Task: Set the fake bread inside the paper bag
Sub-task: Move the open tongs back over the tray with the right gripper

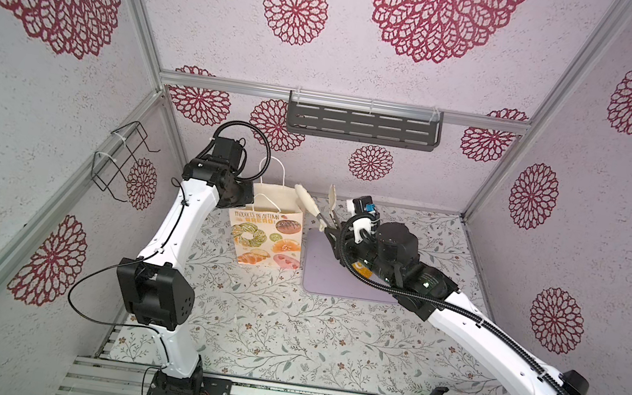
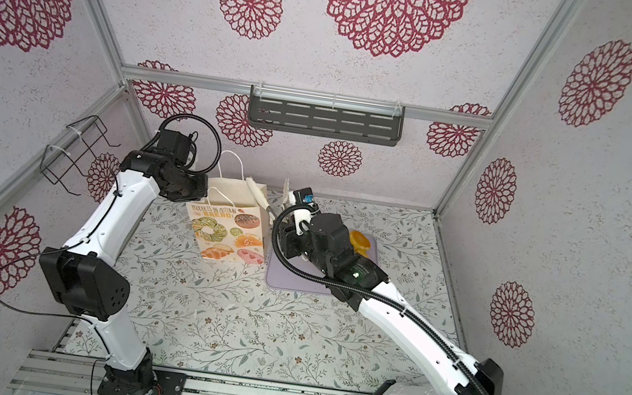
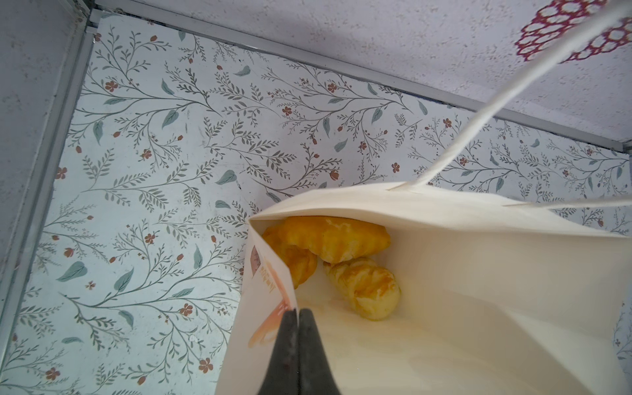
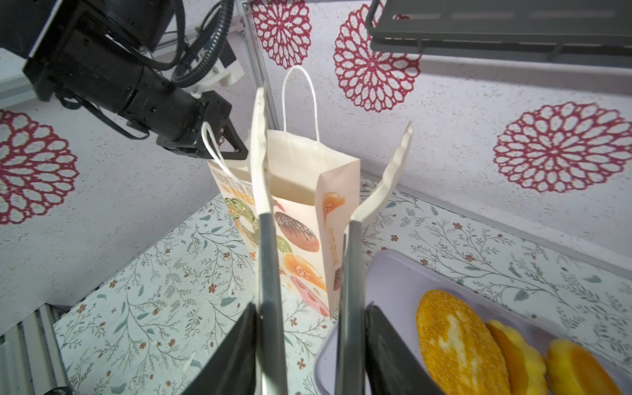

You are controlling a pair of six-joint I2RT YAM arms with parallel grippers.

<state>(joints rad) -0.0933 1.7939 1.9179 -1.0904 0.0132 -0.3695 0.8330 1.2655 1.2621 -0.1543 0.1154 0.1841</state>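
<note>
Centre-frame in a top view, my left claw (image 3: 298, 313) pinches the paper bag (image 1: 266, 238) rim tight; my right claw (image 4: 309, 319) clasps parted, empty tongs (image 4: 270, 273).

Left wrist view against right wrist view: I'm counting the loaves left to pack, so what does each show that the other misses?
Only the left wrist view looks into the paper bag: three packed loaves show at its bottom. Only the right wrist view shows the tongs, open and empty, in the right gripper, and three unpacked loaves on the lilac tray. Both show the bag on the floral table, its rim pinched by the left gripper.
</note>
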